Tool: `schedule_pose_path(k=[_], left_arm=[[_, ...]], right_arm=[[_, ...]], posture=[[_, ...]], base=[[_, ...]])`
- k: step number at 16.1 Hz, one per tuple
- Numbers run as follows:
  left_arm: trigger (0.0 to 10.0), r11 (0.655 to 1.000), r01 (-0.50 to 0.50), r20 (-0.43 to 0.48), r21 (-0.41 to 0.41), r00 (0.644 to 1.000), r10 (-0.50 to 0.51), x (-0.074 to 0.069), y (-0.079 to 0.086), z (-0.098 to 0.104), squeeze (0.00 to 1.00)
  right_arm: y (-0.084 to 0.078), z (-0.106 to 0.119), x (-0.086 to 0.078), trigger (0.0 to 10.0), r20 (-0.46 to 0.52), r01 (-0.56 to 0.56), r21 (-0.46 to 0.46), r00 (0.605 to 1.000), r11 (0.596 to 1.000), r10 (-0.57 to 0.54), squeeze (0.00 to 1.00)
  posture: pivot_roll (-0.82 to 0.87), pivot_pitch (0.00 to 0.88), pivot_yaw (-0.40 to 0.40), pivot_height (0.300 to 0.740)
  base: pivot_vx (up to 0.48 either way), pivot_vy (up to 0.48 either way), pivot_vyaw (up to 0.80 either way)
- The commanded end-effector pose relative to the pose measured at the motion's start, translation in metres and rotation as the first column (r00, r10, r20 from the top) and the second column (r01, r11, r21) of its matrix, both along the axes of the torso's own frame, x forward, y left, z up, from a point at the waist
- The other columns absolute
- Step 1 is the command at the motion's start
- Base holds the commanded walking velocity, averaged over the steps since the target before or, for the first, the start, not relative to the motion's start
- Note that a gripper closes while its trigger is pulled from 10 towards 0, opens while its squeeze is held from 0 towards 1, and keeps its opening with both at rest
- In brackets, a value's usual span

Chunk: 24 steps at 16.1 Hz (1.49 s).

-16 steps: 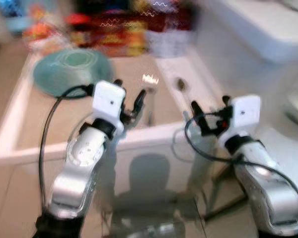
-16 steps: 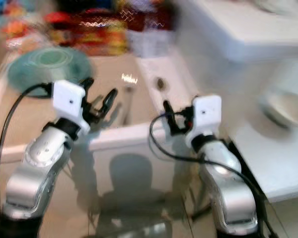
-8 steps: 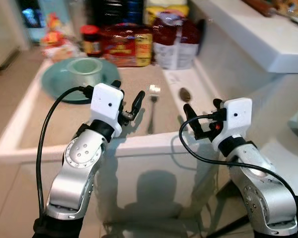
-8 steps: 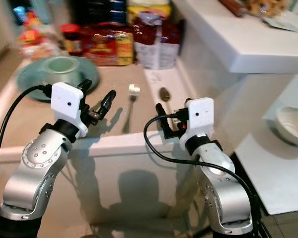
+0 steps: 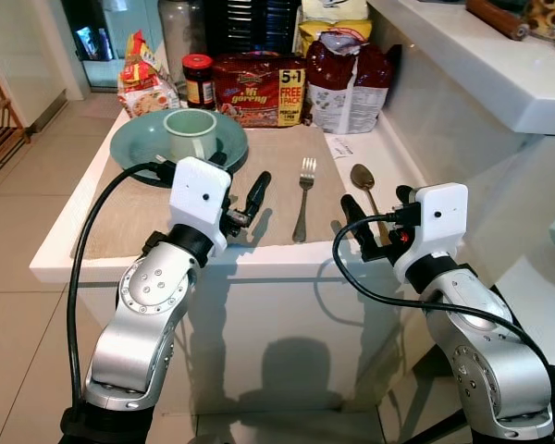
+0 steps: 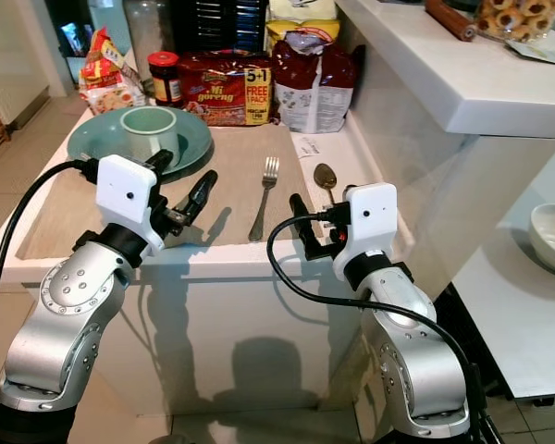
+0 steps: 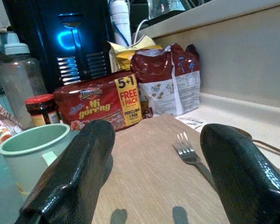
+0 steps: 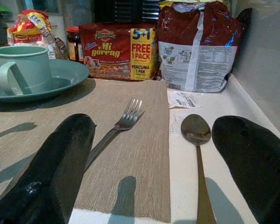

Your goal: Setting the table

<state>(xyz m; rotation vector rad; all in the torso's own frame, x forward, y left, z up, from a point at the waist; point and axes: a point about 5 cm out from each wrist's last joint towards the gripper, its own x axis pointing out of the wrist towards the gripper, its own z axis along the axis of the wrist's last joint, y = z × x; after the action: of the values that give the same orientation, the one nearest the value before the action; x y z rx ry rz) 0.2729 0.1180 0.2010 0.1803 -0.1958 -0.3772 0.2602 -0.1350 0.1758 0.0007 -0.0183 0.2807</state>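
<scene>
While both grippers' jaws gape empty, the fork (image 5: 303,197) lies lengthwise on the placemat (image 5: 120,217), tines pointing away.

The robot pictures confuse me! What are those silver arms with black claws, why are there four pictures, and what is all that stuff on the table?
Those are a walking robot's two arms. Each ends in a gripper with two black fingers: the left gripper and the right gripper. Both are open and hold nothing. Two pictures come from cameras in the robot's head, looking down. The other two come from little cameras on its wrists, so the big black shapes there are its own fingers. On the table lies a placemat with a green plate, a mug on it, and a fork. A spoon lies beside the mat. Food packets stand at the back.
</scene>
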Motion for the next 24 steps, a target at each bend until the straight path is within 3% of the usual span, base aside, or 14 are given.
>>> schedule_pose_path(k=[1,4,5,6,9,11,12,15,18,21,23,24], left_arm=[[10.0,1.0,0.022,0.01,0.01,1.0,-0.022,-0.001,-0.003,0.002,0.0],[10.0,0.999,0.032,0.006,0.013,0.999,-0.032,0.0,-0.004,0.002,0.0],[10.0,0.998,0.059,-0.002,0.018,0.998,-0.059,-0.001,-0.006,0.002,0.0],[10.0,0.994,0.105,-0.008,0.031,0.994,-0.104,-0.003,-0.01,0.001,0.0],[10.0,0.969,0.233,-0.025,0.078,0.972,-0.232,-0.012,-0.021,-0.001,0.0],[10.0,0.964,0.249,-0.024,0.09,0.969,-0.248,-0.013,-0.023,-0.002,0.0],[10.0,0.959,0.264,-0.024,0.1,0.965,-0.263,-0.014,-0.024,-0.002,0.0],[10.0,0.95,0.298,-0.033,0.098,0.955,-0.296,-0.015,-0.026,-0.001,0.0],[10.0,0.933,0.344,-0.057,0.105,0.939,-0.34,-0.019,-0.028,-0.002,0.0],[10.0,0.93,0.35,-0.069,0.109,0.936,-0.344,-0.02,-0.028,-0.004,0.0],[10.0,0.927,0.357,-0.076,0.111,0.933,-0.351,-0.02,-0.028,-0.005,0.0],[10.0,0.926,0.361,-0.081,0.111,0.932,-0.354,-0.02,-0.028,-0.005,0.0]], right_arm=[[-0.005,-0.003,0.001,10.0,-0.022,0.025,0.001,0.999,1.0,-0.025,0.0],[-0.008,-0.004,0.005,10.0,-0.033,0.059,-0.017,0.998,0.998,-0.06,0.0],[-0.012,-0.003,0.013,10.0,-0.042,0.075,-0.019,0.996,0.997,-0.076,0.1],[-0.016,-0.003,0.021,10.0,-0.059,0.094,-0.033,0.994,0.995,-0.096,1.0],[-0.029,0.002,0.045,10.0,-0.108,0.125,-0.073,0.985,0.989,-0.133,1.0],[-0.031,0.005,0.058,10.0,-0.137,0.127,-0.052,0.982,0.99,-0.134,1.0],[-0.035,0.004,0.068,10.0,-0.181,0.172,-0.072,0.966,0.982,-0.183,0.0],[-0.039,-0.004,0.082,10.0,-0.331,0.215,-0.087,0.915,0.973,-0.232,0.0],[-0.034,-0.02,0.089,10.0,-0.441,0.151,-0.03,0.885,0.988,-0.149,0.0],[-0.03,-0.025,0.092,10.0,-0.47,0.122,-0.032,0.874,0.992,-0.122,0.0],[-0.031,-0.031,0.095,0.0,-0.507,0.107,-0.048,0.854,0.993,-0.116,0.0],[-0.032,-0.033,0.095,0.0,-0.524,0.104,-0.044,0.844,0.994,-0.111,0.0]], posture=[[0.09,0.0,-0.039,0.74],[0.08,0.001,-0.034,0.74],[0.08,0.001,-0.03,0.74],[0.08,0.001,-0.03,0.74],[0.08,0.0,-0.032,0.74],[0.08,0.0,-0.031,0.74],[0.08,0.0,-0.031,0.74],[0.08,0.0,-0.027,0.74],[0.09,0.0,-0.03,0.74],[0.09,0.0,-0.031,0.74],[0.09,0.0,-0.03,0.74],[0.09,0.0,-0.031,0.74]], base=[[0.0,0.0,0.0],[0.0,0.0,0.0],[0.0,0.0,0.0],[0.0,0.0,0.0],[0.0,0.0,0.0],[0.0,0.0,0.0],[0.0,0.0,0.0],[0.0,0.0,0.0],[0.0,0.0,0.0],[0.0,0.0,0.0],[0.0,0.0,0.0],[0.0,0.0,0.0]])
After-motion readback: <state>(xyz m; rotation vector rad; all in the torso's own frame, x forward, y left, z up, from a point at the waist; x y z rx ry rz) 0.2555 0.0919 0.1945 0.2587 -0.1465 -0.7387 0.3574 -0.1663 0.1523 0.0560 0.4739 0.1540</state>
